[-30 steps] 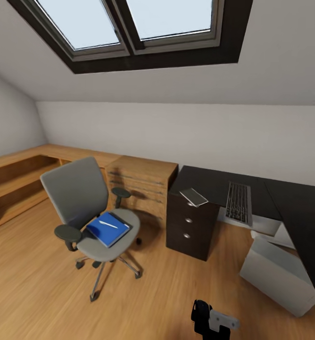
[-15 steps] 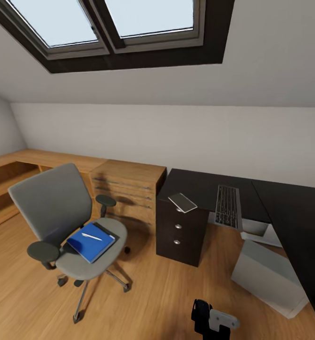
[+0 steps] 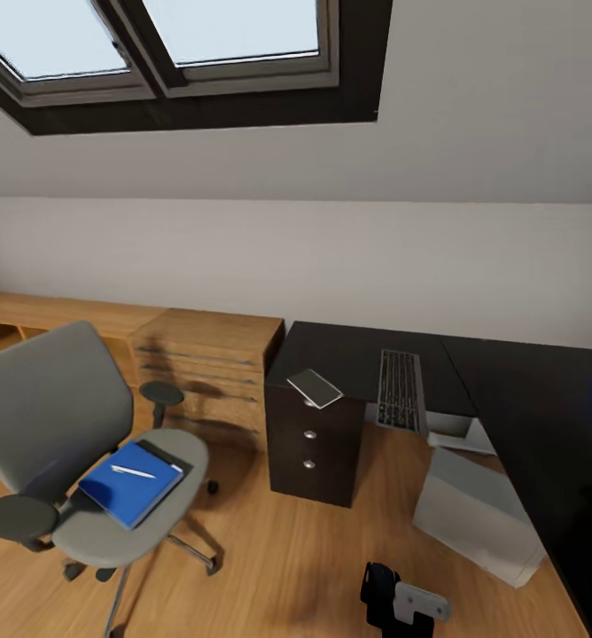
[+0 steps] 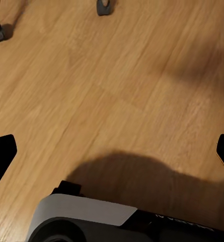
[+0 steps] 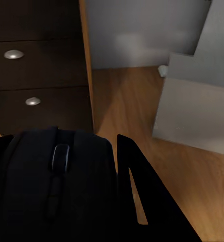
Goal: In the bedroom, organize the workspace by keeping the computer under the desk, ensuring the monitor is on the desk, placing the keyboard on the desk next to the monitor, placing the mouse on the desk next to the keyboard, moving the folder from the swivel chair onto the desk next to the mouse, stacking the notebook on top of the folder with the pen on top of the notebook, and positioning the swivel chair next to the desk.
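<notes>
Black mouse [image 5: 56,186] pinched in right tool [image 5: 66,196]; left tool [image 4: 112,151] spread above floor [image 4: 112,75]

A big roof window [image 3: 163,44] with a dark frame lets in pale light. The wall [image 3: 331,266] is white, the floor [image 3: 269,558] is warm wood, and a light wooden dresser [image 3: 207,363] stands by the wall.
</notes>
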{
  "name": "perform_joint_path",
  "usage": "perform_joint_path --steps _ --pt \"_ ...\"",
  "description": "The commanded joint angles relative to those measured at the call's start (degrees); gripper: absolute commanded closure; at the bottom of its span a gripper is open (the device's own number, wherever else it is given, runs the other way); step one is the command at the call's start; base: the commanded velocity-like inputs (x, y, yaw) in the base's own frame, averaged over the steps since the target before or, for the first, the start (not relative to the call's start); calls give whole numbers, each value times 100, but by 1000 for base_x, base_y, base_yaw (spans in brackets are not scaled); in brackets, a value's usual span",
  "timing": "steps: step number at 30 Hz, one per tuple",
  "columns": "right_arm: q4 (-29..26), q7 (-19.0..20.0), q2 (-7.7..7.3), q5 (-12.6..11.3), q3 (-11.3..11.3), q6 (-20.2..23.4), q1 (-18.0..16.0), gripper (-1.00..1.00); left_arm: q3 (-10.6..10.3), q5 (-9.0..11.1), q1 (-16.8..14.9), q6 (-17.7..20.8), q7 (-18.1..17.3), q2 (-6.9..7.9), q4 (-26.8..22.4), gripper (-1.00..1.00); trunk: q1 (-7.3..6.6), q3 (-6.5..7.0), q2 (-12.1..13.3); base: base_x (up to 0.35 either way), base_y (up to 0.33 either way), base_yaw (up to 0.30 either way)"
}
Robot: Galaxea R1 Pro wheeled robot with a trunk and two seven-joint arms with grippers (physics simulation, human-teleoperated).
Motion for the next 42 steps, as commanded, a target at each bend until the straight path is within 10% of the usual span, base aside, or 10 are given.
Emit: perform_joint_path --steps 1,18,28,41,42 --pt "-4 -16 -8 -59 34 -41 -8 100 12 38 3 -3 -10 -4 -9 -100 4 -5 -3 325 0 -37" --pt "-143 -58 -40 -60 -23 -36 -8 100 -6 39 3 17 -2 -13 -5 -100 4 -4 -3 252 -46 -4" --pt "-2099 -632 -646 -260 -802 755 15 100 -6 30 3 15 -11 -14 -8 -100 4 -4 -3 7 -5 0" --pt "-3612 -1670 -763 -159 -847 1423 421 100 -14 14 3 16 -20 -14 -10 -100 4 -4 -3 0 0 0" --pt "-3667 -1658 -802 -148 -1212 1826 415 100 -15 18 3 17 -20 -13 -10 -100 4 -4 -3 0 0 0"
